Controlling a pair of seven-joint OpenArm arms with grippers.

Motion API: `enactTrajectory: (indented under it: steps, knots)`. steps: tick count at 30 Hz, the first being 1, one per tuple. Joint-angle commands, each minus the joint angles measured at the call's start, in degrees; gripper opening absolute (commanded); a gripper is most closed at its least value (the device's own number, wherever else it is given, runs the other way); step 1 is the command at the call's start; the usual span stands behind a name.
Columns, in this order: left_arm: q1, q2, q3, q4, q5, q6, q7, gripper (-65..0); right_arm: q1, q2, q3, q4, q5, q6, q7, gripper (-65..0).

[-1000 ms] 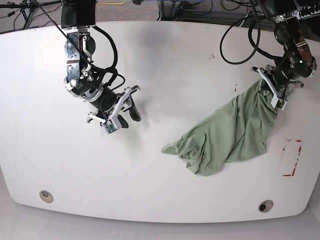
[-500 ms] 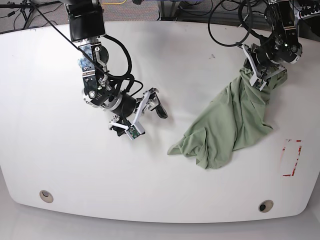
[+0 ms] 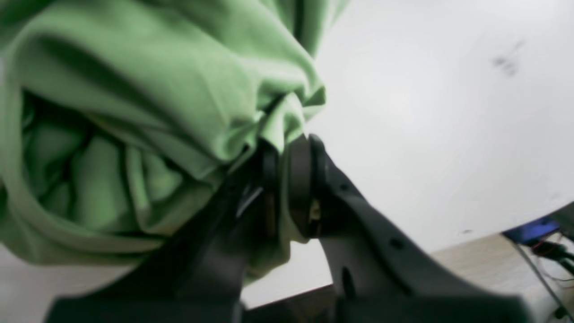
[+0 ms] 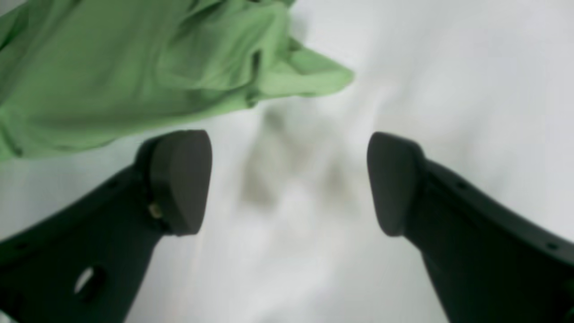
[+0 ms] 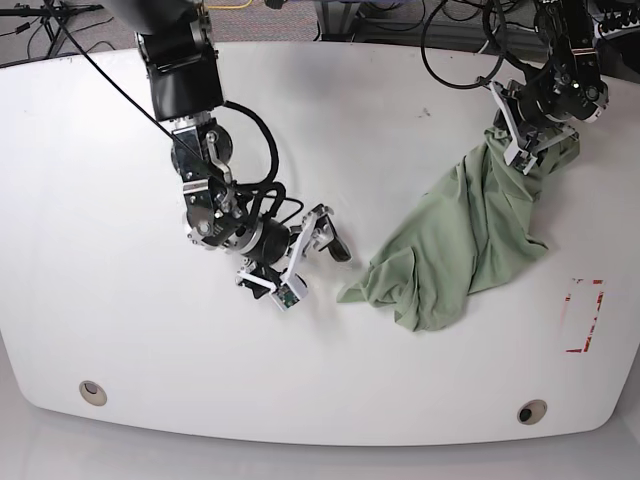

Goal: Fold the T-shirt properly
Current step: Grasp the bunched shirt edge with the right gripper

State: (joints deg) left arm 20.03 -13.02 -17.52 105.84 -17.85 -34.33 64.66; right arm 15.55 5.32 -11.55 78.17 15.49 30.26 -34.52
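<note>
While the left gripper (image 5: pixel 528 150) is clenched on a bunched fold of the T-shirt (image 5: pixel 455 250) at the far right of the table (image 5: pixel 90 140), the garment trails from it toward the near centre as a crumpled heap. With its jaws spread and empty, the right gripper (image 5: pixel 312 255) hangs just left of the shirt's nearest loose corner. That corner should be pinched fully between both pads, then drawn away from the left grip until the cloth lies flat, avoiding any underlying second layer.
</note>
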Motion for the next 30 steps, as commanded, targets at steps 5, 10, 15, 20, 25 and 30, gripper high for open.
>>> enactTrajectory:
  steps: [5, 10, 15, 20, 25, 30]
  knots:
    - [-0.2, -0.8, -0.4, 1.1, -0.1, 0.1, -0.4, -64.4, 8.3, -3.8, 0.0, -9.2, 1.0, 0.3, 3.7, -13.2]
    - [-0.2, -0.8, -0.4, 1.1, 0.0, 0.1, -0.4, -64.4, 10.4, -4.8, 0.0, -12.9, 1.0, 0.3, 6.3, -13.2]
    - [-0.2, -0.8, -0.4, 1.1, 0.0, 0.1, -0.4, -64.4, 11.0, -6.8, -2.5, -15.0, 1.0, 0.4, 6.7, -13.2]
    - [-0.2, -0.8, -0.4, 1.1, 0.0, 0.1, -0.4, -64.4, 11.0, -7.9, -4.0, -16.9, 1.0, 0.3, 8.5, -13.2]
    - [-0.2, -0.8, -0.4, 1.1, -0.1, 0.1, -0.4, -64.4, 10.9, -8.6, -4.1, -20.5, 0.9, 0.3, 11.6, -13.2]
    - [-0.2, -0.8, -0.4, 1.1, -0.1, 0.1, -0.4, -64.4, 11.0, -8.6, -4.1, -24.2, 0.9, 0.3, 15.3, -13.3]
